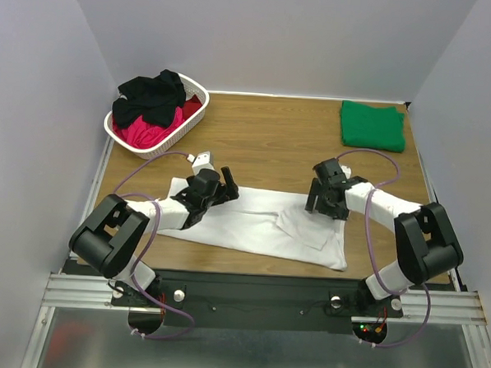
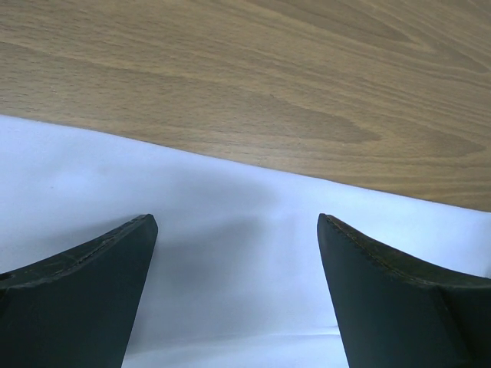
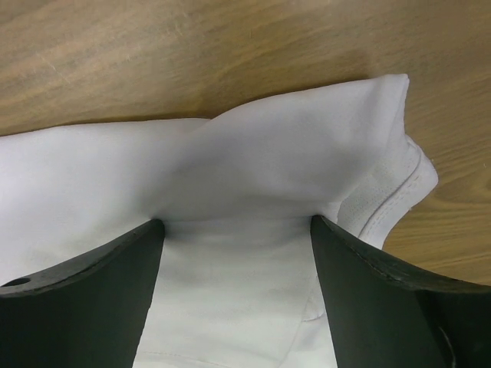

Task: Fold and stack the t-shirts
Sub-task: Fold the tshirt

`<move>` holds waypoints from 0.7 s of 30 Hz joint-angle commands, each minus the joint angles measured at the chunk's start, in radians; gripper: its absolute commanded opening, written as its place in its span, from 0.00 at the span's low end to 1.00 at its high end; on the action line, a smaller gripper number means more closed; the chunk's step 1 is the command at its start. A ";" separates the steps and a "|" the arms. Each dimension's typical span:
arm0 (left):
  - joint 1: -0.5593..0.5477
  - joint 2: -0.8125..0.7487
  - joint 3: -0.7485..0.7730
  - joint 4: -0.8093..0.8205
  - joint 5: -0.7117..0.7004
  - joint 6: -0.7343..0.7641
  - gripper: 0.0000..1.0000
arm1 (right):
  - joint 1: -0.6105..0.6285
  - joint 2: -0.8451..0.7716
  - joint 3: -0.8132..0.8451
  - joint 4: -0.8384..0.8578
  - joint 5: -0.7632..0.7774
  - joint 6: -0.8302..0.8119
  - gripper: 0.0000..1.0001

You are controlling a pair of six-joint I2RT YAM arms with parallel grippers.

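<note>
A large white t-shirt (image 1: 251, 227) lies folded into a long band across the near middle of the table. My left gripper (image 1: 227, 185) (image 2: 236, 218) hangs open just over the band's far edge at its left part, with flat white cloth (image 2: 230, 253) under the fingers. My right gripper (image 1: 326, 209) (image 3: 236, 221) stands open over the right end, where the white cloth (image 3: 268, 165) rises in a loose hump at the fingertips and a hemmed edge (image 3: 403, 192) sticks out to the right. A green t-shirt (image 1: 372, 125) lies folded at the far right.
A white lattice basket (image 1: 198, 89) stands at the far left, holding a black t-shirt (image 1: 151, 95) on top of a red-pink one (image 1: 153, 131). Bare wooden table (image 1: 272, 140) spreads between the basket and the green shirt. White walls close the sides.
</note>
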 commanded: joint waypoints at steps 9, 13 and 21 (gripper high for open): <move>0.001 -0.030 -0.064 0.021 -0.041 -0.051 0.98 | -0.047 0.208 0.132 0.027 0.092 -0.067 0.88; -0.003 -0.079 -0.100 0.030 -0.043 -0.083 0.98 | -0.064 0.319 0.255 0.027 0.100 -0.104 0.88; -0.014 -0.174 -0.175 0.031 -0.026 -0.135 0.98 | -0.078 0.594 0.612 0.026 0.088 -0.223 0.89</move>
